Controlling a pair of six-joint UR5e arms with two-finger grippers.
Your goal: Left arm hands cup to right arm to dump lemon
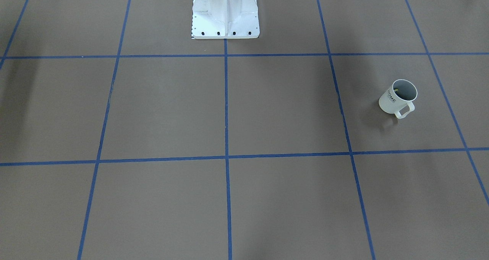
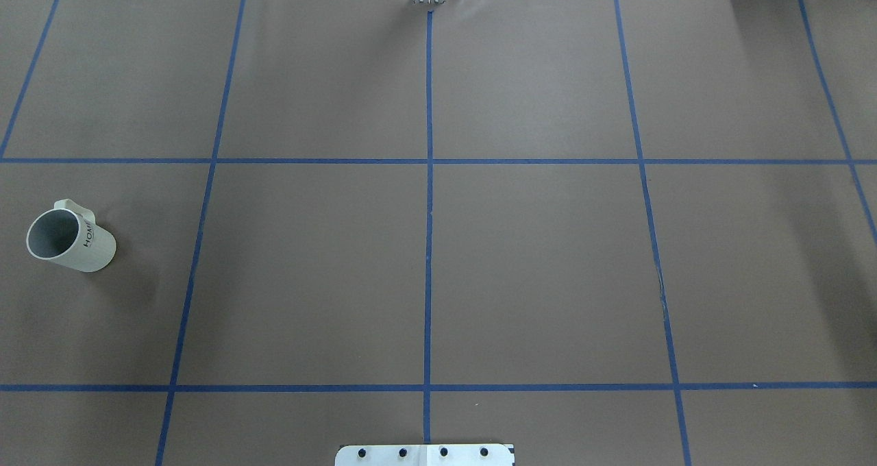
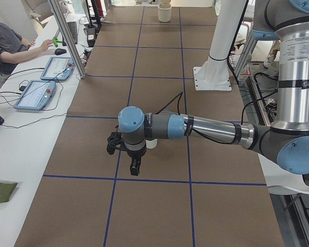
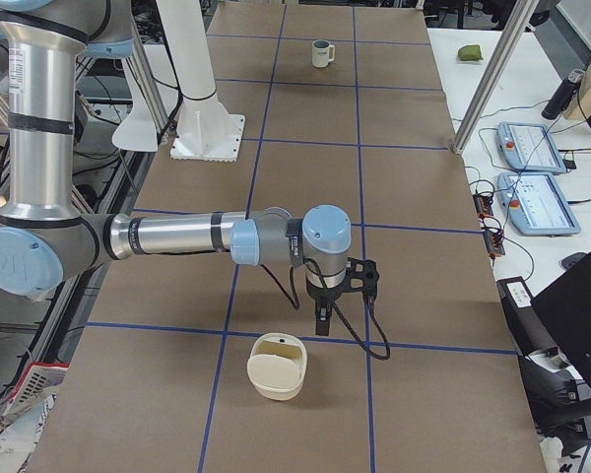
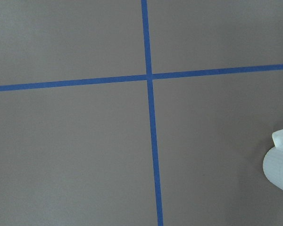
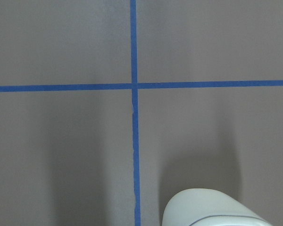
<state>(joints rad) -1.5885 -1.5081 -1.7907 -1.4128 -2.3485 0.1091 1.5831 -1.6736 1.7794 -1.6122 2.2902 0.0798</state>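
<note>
The white cup (image 1: 397,97) with dark "HOME" lettering stands upright on the brown table, at the far left in the overhead view (image 2: 68,240). A small yellowish bit of lemon (image 1: 397,88) shows just inside its rim. In the exterior left view the near left arm reaches over the table and half hides the cup (image 3: 151,144). Its left gripper (image 3: 135,165) points down a little to the cup's side; I cannot tell if it is open or shut. The left wrist view catches the cup (image 5: 279,165) at its right edge. The right gripper (image 4: 321,322) hangs far from the cup (image 4: 321,52); I cannot tell its state.
A cream container (image 4: 276,367) sits just below the right gripper and shows at the bottom of the right wrist view (image 6: 212,211). The white robot pedestal (image 1: 225,15) stands at the table's edge, midway along it. A person (image 3: 5,43) and teach pendants (image 3: 35,94) are at the side bench.
</note>
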